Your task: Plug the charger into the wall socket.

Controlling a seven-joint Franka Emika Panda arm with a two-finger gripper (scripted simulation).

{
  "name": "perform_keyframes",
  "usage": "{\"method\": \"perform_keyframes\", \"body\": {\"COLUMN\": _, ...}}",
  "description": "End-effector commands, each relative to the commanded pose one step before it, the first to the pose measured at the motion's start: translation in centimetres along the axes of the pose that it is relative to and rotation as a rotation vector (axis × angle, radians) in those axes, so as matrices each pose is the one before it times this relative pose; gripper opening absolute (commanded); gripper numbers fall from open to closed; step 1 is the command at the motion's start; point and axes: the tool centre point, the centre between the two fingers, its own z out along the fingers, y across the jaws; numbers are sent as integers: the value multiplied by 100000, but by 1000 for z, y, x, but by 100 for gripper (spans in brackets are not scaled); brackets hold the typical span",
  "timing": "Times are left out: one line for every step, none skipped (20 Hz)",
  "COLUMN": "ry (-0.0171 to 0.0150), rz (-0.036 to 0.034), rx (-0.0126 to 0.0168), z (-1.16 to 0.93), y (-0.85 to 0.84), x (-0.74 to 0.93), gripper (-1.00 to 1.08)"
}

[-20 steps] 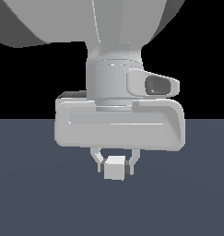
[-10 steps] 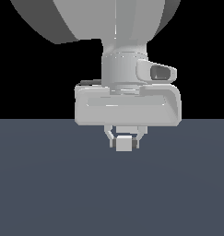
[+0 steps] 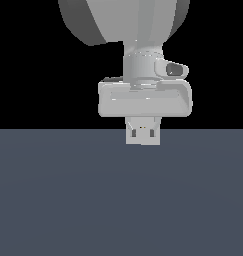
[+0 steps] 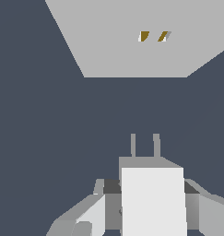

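Holding the charger (image 4: 153, 200) in the pincer (image 4: 145, 207), fingers clamped on its sides, w/ its two prongs (image 4: 144, 144) sticking out ahead toward the wall socket (image 4: 136, 41). In the exterior view the charger (image 3: 143, 134) hangs just under the hand, lifted off the dark tabletop (image 3: 118, 200); the socket is visible in that view too, behind the fingers.

Risks as I see them:
- Lateral offset: socket's two yellowish slots (image 4: 153, 36) look roughly ahead of the prongs but not clearly in line w/ them. If I push fwd as is, prongs could hit bare plate beside the slots and stall.
- Angle: the plate shows skewed in the wrist cam, so the approach may not be square to its face. Prongs entering tilted could jam partway.
- Slip: can't tell how much of the block the pads cover. A hard contact might twist the charger in the grip, and then the prongs point off-axis.
- Gap is still well apart, so small heading errors would grow before contact.
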Motion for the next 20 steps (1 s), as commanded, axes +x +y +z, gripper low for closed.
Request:
{"method": "perform_keyframes", "body": {"ry": -103, "rz": -356, "rx": 46, "z": -468, "y": 191, "x": 962, "gripper": -100}}
{"method": "perform_keyframes", "body": {"ry": 0, "rz": -69, "rx": 7, "z": -132, "y": 66, "x": 284, "gripper": -100}}
{"method": "perform_keyframes", "body": {"ry": 0, "rz": -69, "rx": 7, "z": -111, "y": 49, "x": 244, "gripper": -100}}
{"method": "perform_keyframes", "body": {"ry": 0, "rz": -69, "rx": 6, "z": -92, "y": 33, "x": 204, "gripper": -100}}
{"method": "perform_keyframes", "body": {"ry": 0, "rz": 0, "rx": 0, "z": -73, "y": 62, "x": 167, "gripper": -100}}
{"method": "perform_keyframes", "body": {"ry": 0, "rz": -69, "rx": 6, "z": -56, "y": 3, "x": 127, "gripper": -100}}
{"method": "perform_keyframes", "body": {"ry": 0, "rz": 0, "rx": 0, "z": -39, "y": 33, "x": 92, "gripper": -100}}
{"method": "perform_keyframes", "body": {"ry": 0, "rz": -69, "rx": 5, "z": -23, "y": -24, "x": 53, "gripper": -100}}
{"method": "perform_keyframes", "body": {"ry": 0, "rz": 0, "rx": 0, "z": -8, "y": 7, "x": 18, "gripper": -100}}
{"method": "perform_keyframes", "body": {"ry": 0, "rz": 0, "rx": 0, "z": 0, "y": 0, "x": 0, "gripper": -100}}
{"method": "perform_keyframes", "body": {"ry": 0, "rz": 0, "rx": 0, "z": 0, "y": 0, "x": 0, "gripper": -100}}
{"method": "perform_keyframes", "body": {"ry": 0, "rz": 0, "rx": 0, "z": 0, "y": 0, "x": 0, "gripper": -100}}
{"method": "perform_keyframes", "body": {"ry": 0, "rz": 0, "rx": 0, "z": 14, "y": -10, "x": -24, "gripper": -100}}
{"method": "perform_keyframes", "body": {"ry": 0, "rz": 0, "rx": 0, "z": 2, "y": 0, "x": 17, "gripper": -100}}
{"method": "perform_keyframes", "body": {"ry": 0, "rz": 0, "rx": 0, "z": 6, "y": 0, "x": 51, "gripper": -100}}
{"method": "perform_keyframes", "body": {"ry": 0, "rz": 0, "rx": 0, "z": 10, "y": 0, "x": 85, "gripper": -100}}
{"method": "perform_keyframes", "body": {"ry": 0, "rz": 0, "rx": 0, "z": 14, "y": 0, "x": 119, "gripper": -100}}
{"method": "perform_keyframes", "body": {"ry": 0, "rz": 0, "rx": 0, "z": 18, "y": 0, "x": 153, "gripper": -100}}
{"method": "perform_keyframes", "body": {"ry": 0, "rz": 0, "rx": 0, "z": 22, "y": 0, "x": 187, "gripper": -100}}
{"method": "perform_keyframes", "body": {"ry": 0, "rz": 0, "rx": 0, "z": 26, "y": 0, "x": 220, "gripper": -100}}
